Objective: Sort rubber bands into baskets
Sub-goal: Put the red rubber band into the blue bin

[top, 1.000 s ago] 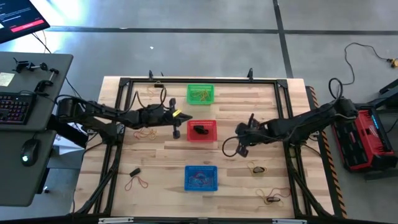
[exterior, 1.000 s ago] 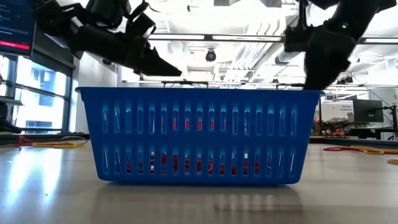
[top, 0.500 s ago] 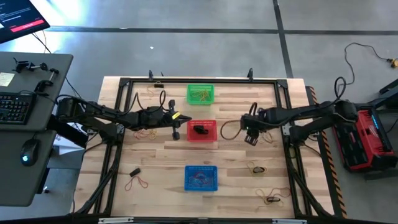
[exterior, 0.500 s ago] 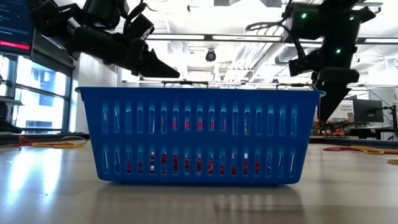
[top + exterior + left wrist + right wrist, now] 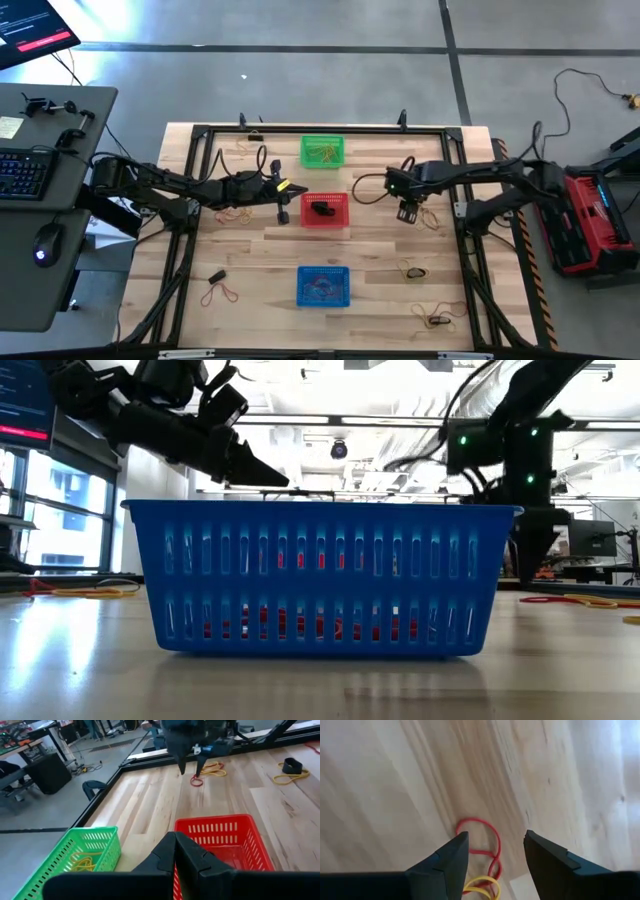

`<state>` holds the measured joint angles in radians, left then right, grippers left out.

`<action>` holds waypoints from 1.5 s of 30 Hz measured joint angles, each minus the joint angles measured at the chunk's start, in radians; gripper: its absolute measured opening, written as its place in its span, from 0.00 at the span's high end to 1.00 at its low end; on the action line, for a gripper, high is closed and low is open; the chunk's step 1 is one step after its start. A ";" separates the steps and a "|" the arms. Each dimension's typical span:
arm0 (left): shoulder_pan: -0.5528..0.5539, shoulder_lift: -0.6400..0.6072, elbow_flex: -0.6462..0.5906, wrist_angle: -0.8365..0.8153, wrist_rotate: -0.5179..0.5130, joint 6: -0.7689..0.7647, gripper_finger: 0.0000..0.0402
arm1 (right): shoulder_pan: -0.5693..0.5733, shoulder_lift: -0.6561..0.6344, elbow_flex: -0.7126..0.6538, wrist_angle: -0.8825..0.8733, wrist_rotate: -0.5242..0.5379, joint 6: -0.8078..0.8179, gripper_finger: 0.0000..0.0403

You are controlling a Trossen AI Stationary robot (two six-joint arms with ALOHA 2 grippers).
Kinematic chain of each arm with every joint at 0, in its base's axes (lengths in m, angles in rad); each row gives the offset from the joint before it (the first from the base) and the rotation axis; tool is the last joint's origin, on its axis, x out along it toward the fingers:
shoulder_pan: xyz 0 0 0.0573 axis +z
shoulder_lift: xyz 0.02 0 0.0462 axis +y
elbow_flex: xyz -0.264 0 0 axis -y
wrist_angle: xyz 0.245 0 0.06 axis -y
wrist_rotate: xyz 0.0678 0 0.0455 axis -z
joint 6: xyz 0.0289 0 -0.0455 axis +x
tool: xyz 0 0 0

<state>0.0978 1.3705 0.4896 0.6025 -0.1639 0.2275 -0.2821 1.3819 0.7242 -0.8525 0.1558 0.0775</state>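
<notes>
So my right gripper [image 5: 406, 212] swung down from the table's middle, now right of the red basket [image 5: 325, 209], fingers spread wide, holding nothing, over a red rubber band [image 5: 479, 840] and yellow one [image 5: 481, 886]. Left gripper [image 5: 283, 212] sits pinched shut, empty, at the basket's left edge.

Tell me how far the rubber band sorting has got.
Partly done. Done: yellow bands lie in the green mesh basket, dark ones in the red mesh basket, red ones in the blue mesh basket. In hand: the right gripper, open, hangs over a red rubber band on the wooden table. The shut left gripper waits beside the red basket. Left: loose bands around the table.
</notes>
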 joint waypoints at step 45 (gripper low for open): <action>-0.001 0.000 0.001 -0.006 0.000 -0.008 1.00 | 0.098 0.007 0.117 0.044 -0.034 0.048 1.00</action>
<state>0.0971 1.3705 0.4904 0.5960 -0.1635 0.2195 -0.1843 1.3890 0.8413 -0.8089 0.1217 0.1254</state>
